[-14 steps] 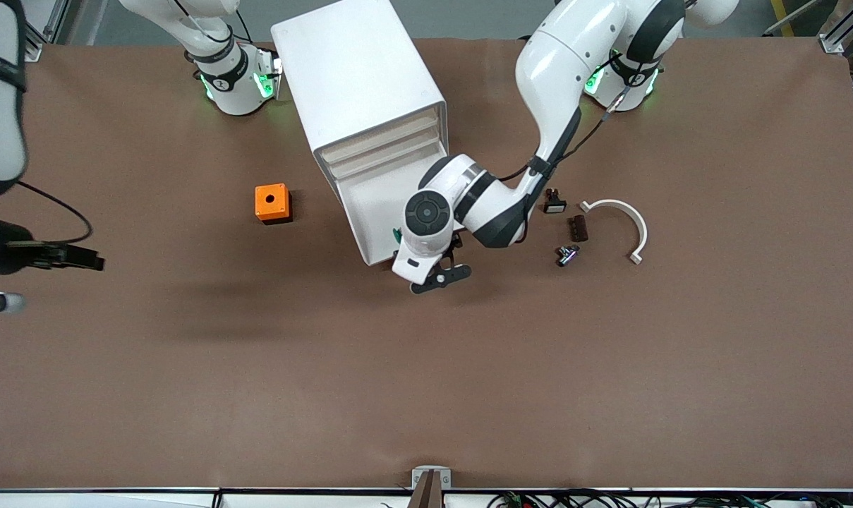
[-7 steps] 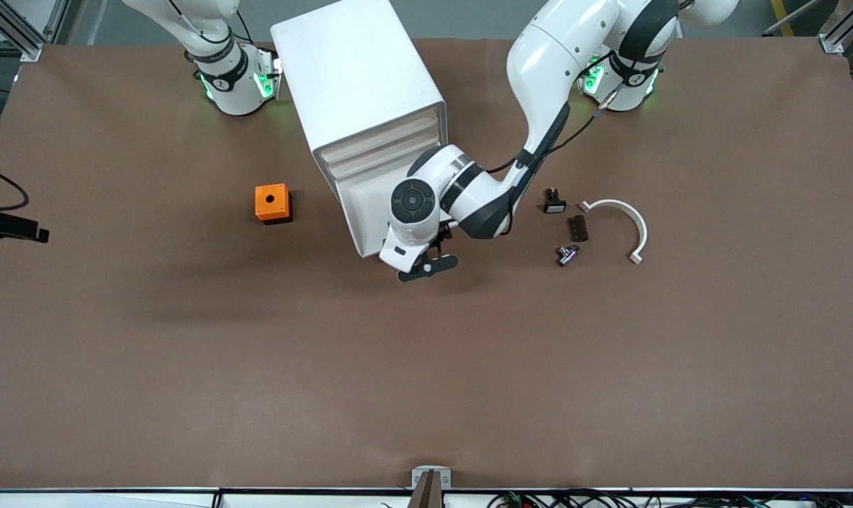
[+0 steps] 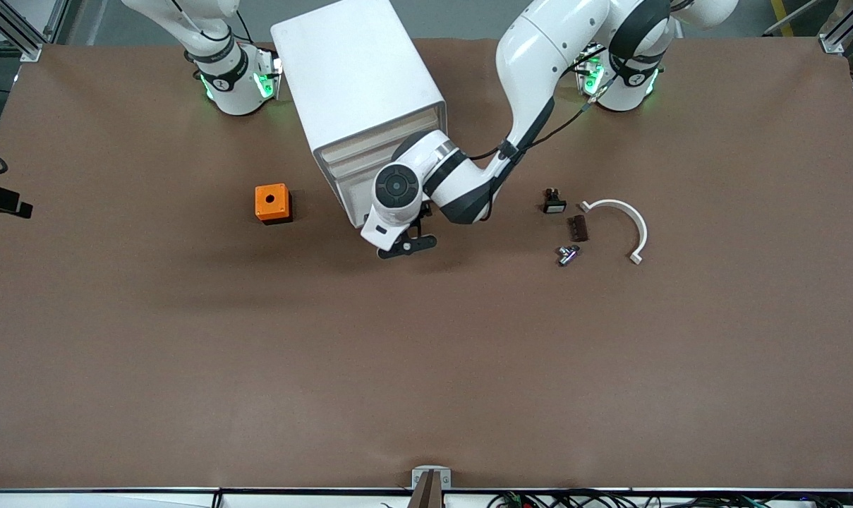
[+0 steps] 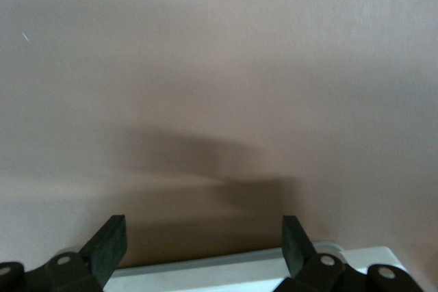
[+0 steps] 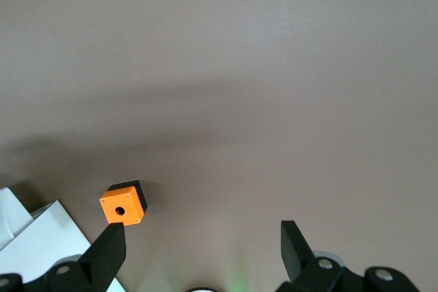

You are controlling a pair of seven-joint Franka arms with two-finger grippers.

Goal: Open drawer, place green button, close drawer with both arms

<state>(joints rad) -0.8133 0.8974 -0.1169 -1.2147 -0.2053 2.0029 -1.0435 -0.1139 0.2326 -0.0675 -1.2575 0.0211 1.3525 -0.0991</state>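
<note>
**Closing push – how to finish it clean**

L end effector sits low at the cream front of the drawer. Fingers are spread wide and hold nothing; the L wrist view has the front's edge between them. Drawer sticks part way out of cabinet. Judged: closing step, not yet home. No button in sight; prob. inside the tray, hidden under the L wrist.

To do well: both fingers flat on the front, push straight along the slide axis, slow. Otherwise cabinet may skid or yaw.

R end effector waits high over the R arm's end of the worktop, wide open, empty, w/ orange cube in its view.
</note>
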